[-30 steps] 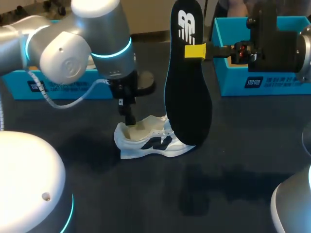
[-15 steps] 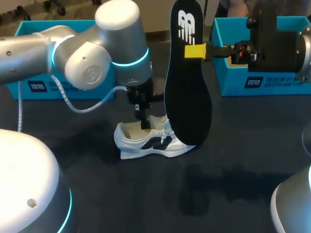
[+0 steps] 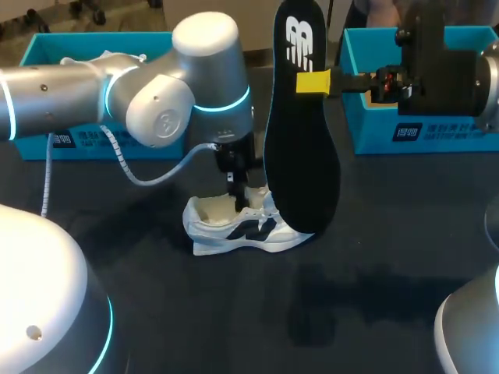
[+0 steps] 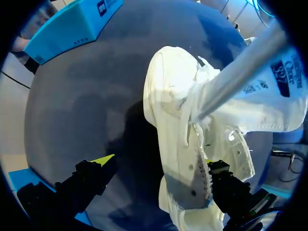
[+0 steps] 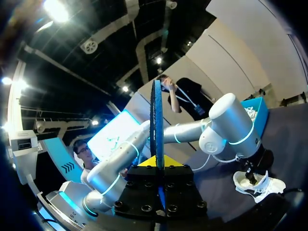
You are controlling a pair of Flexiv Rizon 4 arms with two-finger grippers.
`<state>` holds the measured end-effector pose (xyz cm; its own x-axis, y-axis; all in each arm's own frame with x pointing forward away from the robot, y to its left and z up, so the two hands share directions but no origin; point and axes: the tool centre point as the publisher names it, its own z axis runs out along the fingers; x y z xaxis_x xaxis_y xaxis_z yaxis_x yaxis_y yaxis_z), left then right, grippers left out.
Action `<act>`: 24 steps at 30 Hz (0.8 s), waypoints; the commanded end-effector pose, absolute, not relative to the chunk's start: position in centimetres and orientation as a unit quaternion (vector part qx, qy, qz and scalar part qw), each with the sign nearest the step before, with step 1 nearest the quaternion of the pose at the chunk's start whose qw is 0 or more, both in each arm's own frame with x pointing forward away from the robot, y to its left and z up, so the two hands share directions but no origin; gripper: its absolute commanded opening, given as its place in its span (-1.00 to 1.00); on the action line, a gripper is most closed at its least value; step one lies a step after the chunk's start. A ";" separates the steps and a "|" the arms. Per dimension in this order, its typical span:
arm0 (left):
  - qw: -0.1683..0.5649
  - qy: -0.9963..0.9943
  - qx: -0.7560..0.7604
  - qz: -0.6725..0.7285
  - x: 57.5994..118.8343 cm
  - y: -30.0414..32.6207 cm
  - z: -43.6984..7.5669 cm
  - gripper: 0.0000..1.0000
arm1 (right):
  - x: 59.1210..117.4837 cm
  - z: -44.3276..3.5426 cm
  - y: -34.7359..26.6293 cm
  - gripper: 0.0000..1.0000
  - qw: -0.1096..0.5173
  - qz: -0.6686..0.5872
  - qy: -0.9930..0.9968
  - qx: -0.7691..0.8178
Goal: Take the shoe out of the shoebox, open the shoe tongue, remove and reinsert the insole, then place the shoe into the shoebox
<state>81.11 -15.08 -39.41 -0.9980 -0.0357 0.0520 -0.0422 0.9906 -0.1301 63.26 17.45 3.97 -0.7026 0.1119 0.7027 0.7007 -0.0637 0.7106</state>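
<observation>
My left gripper [image 4: 158, 161] is sliding across onto the white sneaker [image 3: 212, 227] mid-frame, fingers apart, going for the tongue. My right gripper [image 3: 313, 82] is clamping the black insole [image 3: 300, 156] upright, upper centre.

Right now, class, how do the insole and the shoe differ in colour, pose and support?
The insole is black; the shoe is white with dark side markings. The insole stands upright in the air; the shoe rests on the table. The right fingers clamp the insole; the left fingers stand open at the shoe. Both are near the table's middle, close together.
</observation>
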 end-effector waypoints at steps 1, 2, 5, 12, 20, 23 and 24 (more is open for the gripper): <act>0.024 -0.998 0.023 0.062 80.7 -15.0 -39.9 1.00 | 63.4 4.0 17.7 -1.00 0.224 -0.658 -0.646 -0.315; 0.025 -0.998 0.022 0.061 80.7 -15.1 -40.0 1.00 | 63.4 4.0 17.7 -1.00 0.224 -0.658 -0.646 -0.315; 0.025 -0.998 0.022 0.059 80.8 -15.2 -40.1 1.00 | 63.4 4.0 17.7 -1.00 0.224 -0.658 -0.646 -0.315; 0.026 -0.998 0.019 0.061 80.6 -15.0 -39.7 -0.41 | 63.4 4.0 17.7 -1.00 0.224 -0.658 -0.646 -0.315; 0.036 -0.998 0.002 0.047 80.1 -14.6 -39.5 -1.00 | 63.4 4.0 17.7 -1.00 0.224 -0.658 -0.646 -0.315; 0.050 -0.997 -0.022 0.047 80.0 -14.4 -38.9 -1.00 | 63.4 4.0 17.7 -1.00 0.224 -0.658 -0.646 -0.315; 0.056 -0.997 -0.034 0.048 80.0 -14.3 -38.7 -1.00 | 63.4 4.0 17.7 -1.00 0.224 -0.658 -0.646 -0.315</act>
